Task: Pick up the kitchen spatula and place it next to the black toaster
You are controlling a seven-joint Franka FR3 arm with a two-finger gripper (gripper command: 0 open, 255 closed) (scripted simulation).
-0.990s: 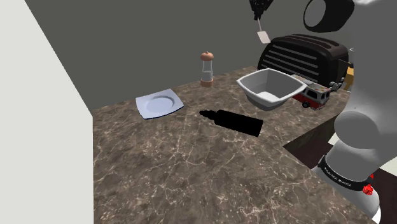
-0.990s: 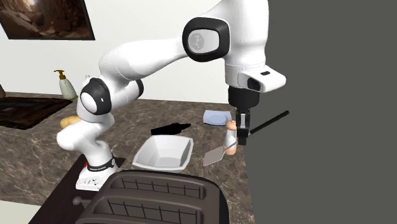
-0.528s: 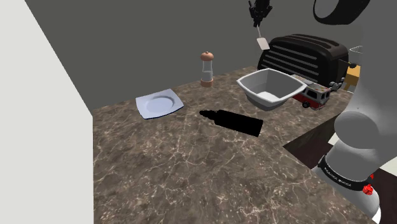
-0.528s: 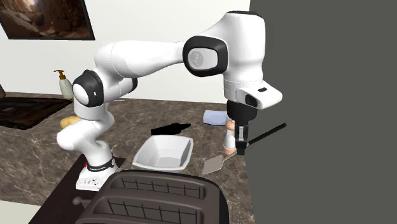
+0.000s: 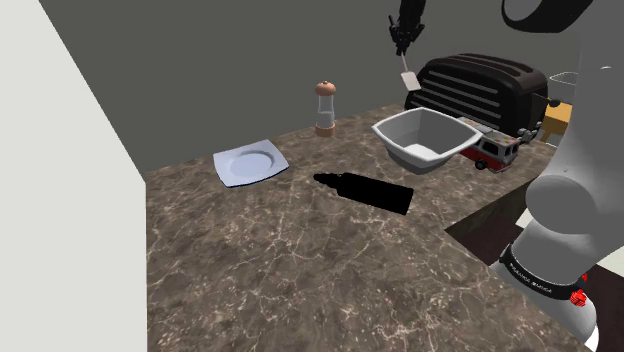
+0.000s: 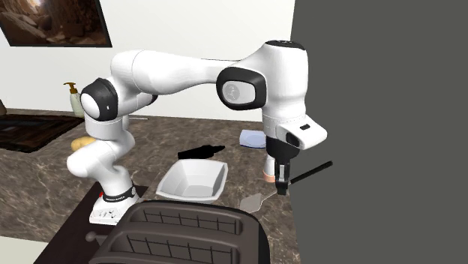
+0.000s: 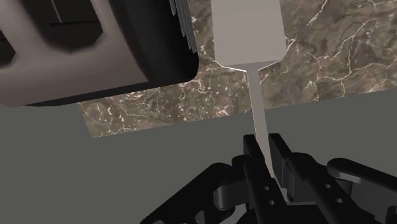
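My black gripper [image 5: 402,40] is shut on the spatula's thin shaft and hangs beside the black toaster [image 5: 483,84], near the dark wall. The spatula's pale flat blade [image 5: 408,80] points down, level with the toaster's side. In the second exterior view the gripper [image 6: 281,186] holds the spatula tilted. Its blade [image 6: 253,200] hovers just over the counter beside the toaster [image 6: 180,234], and its black handle [image 6: 313,170] sticks out toward the wall. In the wrist view the fingers [image 7: 278,156] clasp the shaft, with the blade [image 7: 247,32] above the marble counter [image 7: 318,57] next to the toaster's corner [image 7: 95,51].
A white square bowl [image 5: 424,139] stands in front of the toaster, with a toy fire truck [image 5: 494,149] beside it. A pepper grinder [image 5: 325,108], a white plate [image 5: 250,163] and a lying black bottle [image 5: 366,189] are spread over the counter. The dark wall runs close behind.
The gripper has come down with the spatula, bringing the blade lower beside the toaster and closer to the counter. The grip has stayed shut.
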